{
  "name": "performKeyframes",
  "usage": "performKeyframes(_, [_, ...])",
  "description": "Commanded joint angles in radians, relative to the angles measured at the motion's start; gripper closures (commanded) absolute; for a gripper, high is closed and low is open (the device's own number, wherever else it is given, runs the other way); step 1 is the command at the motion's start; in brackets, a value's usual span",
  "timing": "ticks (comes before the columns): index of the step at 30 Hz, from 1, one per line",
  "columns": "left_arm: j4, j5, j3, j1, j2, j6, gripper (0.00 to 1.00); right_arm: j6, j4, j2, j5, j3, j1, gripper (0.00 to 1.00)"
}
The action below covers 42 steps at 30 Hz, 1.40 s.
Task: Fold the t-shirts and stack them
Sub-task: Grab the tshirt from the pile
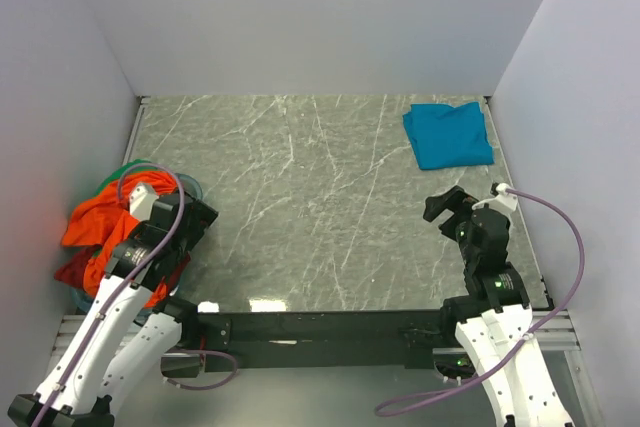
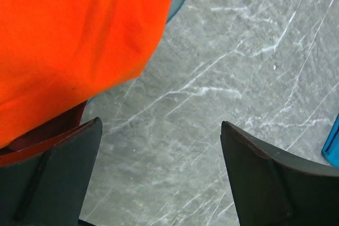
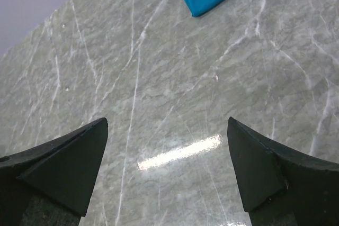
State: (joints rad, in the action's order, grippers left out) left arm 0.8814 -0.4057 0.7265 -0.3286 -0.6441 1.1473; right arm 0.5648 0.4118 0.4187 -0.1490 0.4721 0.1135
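Robotics laboratory test cell: a grey marble-patterned table (image 1: 300, 197), enclosed on three sides by plain white panels (image 1: 300, 17), carries a black rail (image 1: 320, 328) at its near edge bearing the left arm (image 1: 110, 317) and right arm (image 1: 500, 332), with purple cables (image 1: 579, 252) trailing.

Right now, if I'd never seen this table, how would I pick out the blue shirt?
Look at the grey marble table, then its far right corner. The teal t-shirt lies flat there, folded into a rough square. It sits alone, while the orange t-shirt is bunched in a heap at the left edge.
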Motion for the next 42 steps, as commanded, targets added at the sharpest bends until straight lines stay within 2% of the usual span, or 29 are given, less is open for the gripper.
performKeyframes(1, [0.008, -0.074, 0.053, 0.003, 0.0, 0.029, 0.0, -0.003, -0.064, 0.0, 0.017, 0.034, 0.003, 0.0])
performKeyframes(5, [0.005, -0.148, 0.065, 0.003, -0.035, 0.046, 0.0, -0.017, -0.054, 0.003, 0.028, 0.048, 0.002, 0.0])
performKeyframes(11, [-0.019, -0.186, 0.132, 0.022, -0.21, 0.038, 0.01, -0.014, -0.057, 0.003, 0.026, 0.037, 0.002, 0.0])
performKeyframes(14, [-0.018, -0.214, 0.155, 0.054, -0.287, 0.051, 0.01, -0.028, -0.129, 0.014, 0.11, -0.002, 0.003, 0.0])
performKeyframes(23, [-0.154, -0.072, 0.143, 0.267, -0.377, -0.087, 0.0, -0.049, -0.099, 0.124, 0.146, 0.03, 0.002, 0.0])
performKeyframes(30, [-0.137, -0.055, 0.107, 0.326, -0.39, -0.078, 0.02, -0.046, -0.104, 0.144, 0.175, 0.025, 0.003, 0.0])
performKeyframes(36, [-0.139, -0.019, 0.077, 0.326, -0.414, -0.084, 0.16, -0.048, -0.09, 0.147, 0.164, 0.03, 0.003, 0.0])
performKeyframes(39, [-0.128, -0.018, 0.077, 0.326, -0.427, -0.084, 0.31, -0.043, -0.087, 0.149, 0.154, 0.028, 0.002, 0.01])
performKeyframes(40, [-0.124, -0.019, 0.077, 0.326, -0.43, -0.075, 0.43, -0.046, -0.085, 0.149, 0.157, 0.028, 0.003, 0.0])
performKeyframes(42, [-0.122, -0.009, 0.073, 0.326, -0.428, -0.077, 0.56, -0.046, -0.079, 0.152, 0.152, 0.03, 0.002, 0.01])
